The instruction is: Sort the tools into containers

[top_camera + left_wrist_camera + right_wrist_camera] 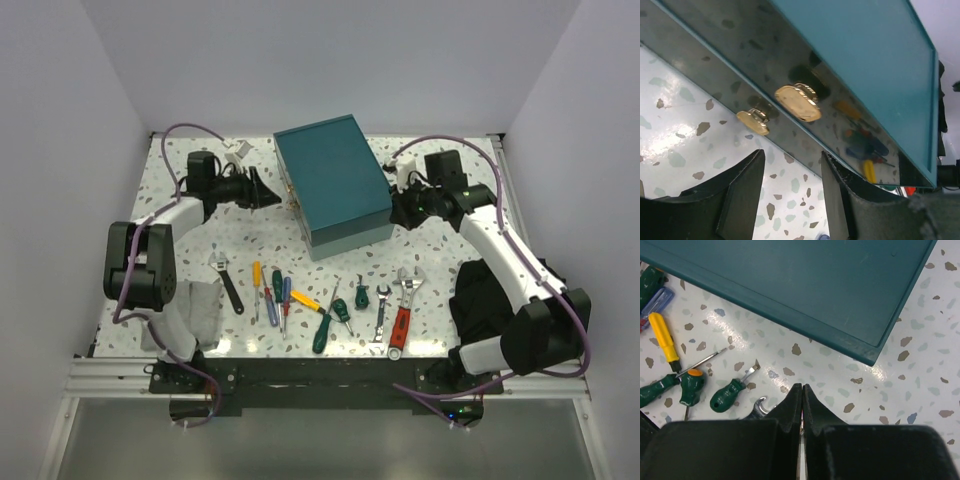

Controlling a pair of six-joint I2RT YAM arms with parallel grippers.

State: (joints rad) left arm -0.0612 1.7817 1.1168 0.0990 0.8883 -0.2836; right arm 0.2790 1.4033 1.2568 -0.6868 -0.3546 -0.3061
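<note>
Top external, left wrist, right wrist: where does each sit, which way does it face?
Top external: above and behind the bases, facing down on the table; both arms visible, teal box mid-table.
Left wrist: on the left arm, low, facing the box's drawer front and two brass knobs; left tool, fingers apart, at bottom.
Right wrist: on the right arm, facing down past the box's edge onto screwdrivers; right tool shut at bottom.
Shared: teal box in all three; yellow-handled screwdriver in top and right wrist.
</note>
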